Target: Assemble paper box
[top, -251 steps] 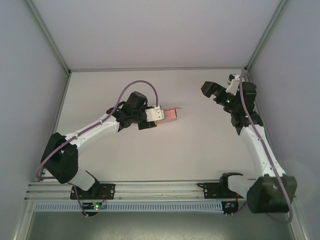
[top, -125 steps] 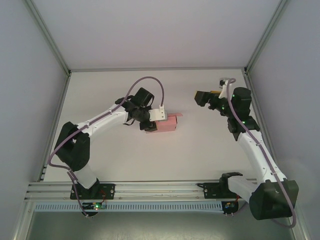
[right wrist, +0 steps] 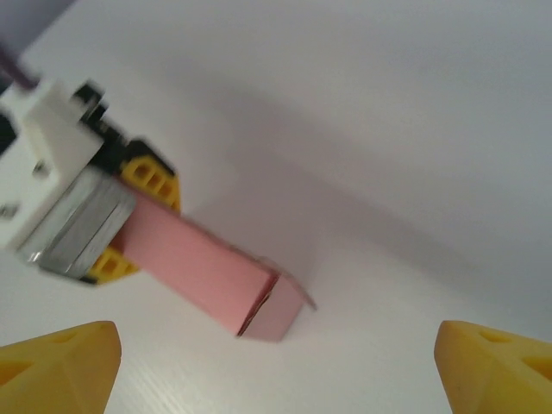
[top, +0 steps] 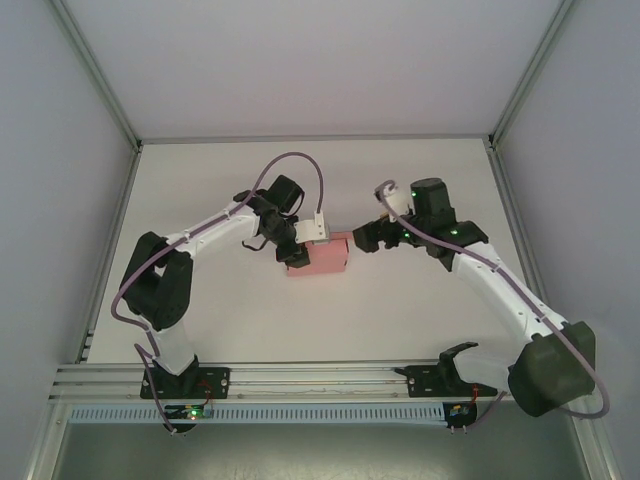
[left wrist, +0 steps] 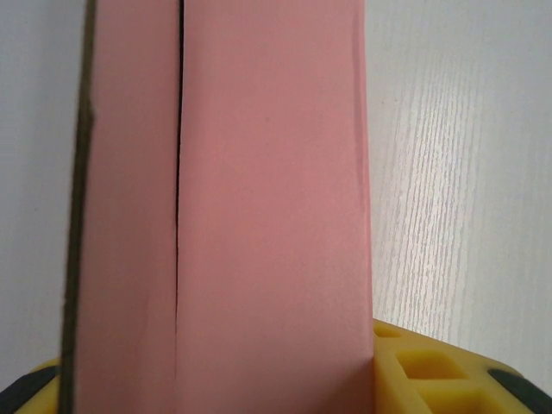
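The left gripper [top: 303,256] is clamped on one end of the pink paper box [top: 325,258] at mid-table [top: 420,320]. Its wrist view shows a lengthwise seam [left wrist: 178,216]. The right wrist view shows the end flap [right wrist: 280,312] ajar. The right gripper [right wrist: 276,371], fingers wide apart, faces that end.

top camera looks down; both wrist cameras (left pressed close) face the paper box [right wrist: 203,263].
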Controlling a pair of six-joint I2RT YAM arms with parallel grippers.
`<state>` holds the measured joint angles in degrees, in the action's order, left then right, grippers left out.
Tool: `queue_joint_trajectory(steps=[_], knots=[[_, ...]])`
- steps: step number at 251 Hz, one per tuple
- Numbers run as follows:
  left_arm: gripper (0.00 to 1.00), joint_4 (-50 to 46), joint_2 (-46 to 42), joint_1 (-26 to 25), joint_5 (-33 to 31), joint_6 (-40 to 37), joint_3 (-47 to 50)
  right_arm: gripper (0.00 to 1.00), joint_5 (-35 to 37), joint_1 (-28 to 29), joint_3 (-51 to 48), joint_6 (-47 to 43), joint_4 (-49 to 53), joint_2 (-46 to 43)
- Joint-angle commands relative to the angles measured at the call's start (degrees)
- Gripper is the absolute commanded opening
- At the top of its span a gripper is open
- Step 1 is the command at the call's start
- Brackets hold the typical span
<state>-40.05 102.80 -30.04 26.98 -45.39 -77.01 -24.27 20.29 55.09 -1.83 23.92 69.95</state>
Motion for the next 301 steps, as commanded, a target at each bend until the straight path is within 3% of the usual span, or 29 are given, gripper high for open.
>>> queue_joint_trajectory(steps=[1, 48, 110, 189, 238, 273, 301], knots=[[0.25, -2.33, 1.43, 0.78, 3.0, -0.05, -1.81, 0.91, 2.29, 1.79, 2.37, -6.58, 5.37, 2.39], [0.26, -1.26, 1.05, 0.79, 3.35, -0.43, -0.5, 0.86, 4.14, 2.16, 4.84, -7.94, 3.06, 8.8], [0.26, -0.95, 1.7, 0.81, 3.74, -0.1, -0.5, 0.78, -0.25, 2.55, 9.15, -12.9, 2.75, 16.0], [0.26, -0.87, 1.88, 0.77, 2.95, 0.11, -0.59, 0.4, -2.8, 3.41, 9.86, -13.98, 4.8, 18.72], [0.26, -0.03, 1.78, 0.86, 3.32, 1.34, -0.85, 0.09, -3.06, 4.5, 10.47, -11.23, 7.56, 18.36], [0.26, 0.82, 1.53, 0.86, 3.04, 2.93, -0.95, 0.0, -4.09, 5.8, 11.67, -5.47, 8.63, 18.7], [0.26, 2.54, 1.1, 0.75, 2.23, 4.36, -0.17, 0.0, -4.73, 6.55, 12.02, 1.1, 7.49, 18.75]])
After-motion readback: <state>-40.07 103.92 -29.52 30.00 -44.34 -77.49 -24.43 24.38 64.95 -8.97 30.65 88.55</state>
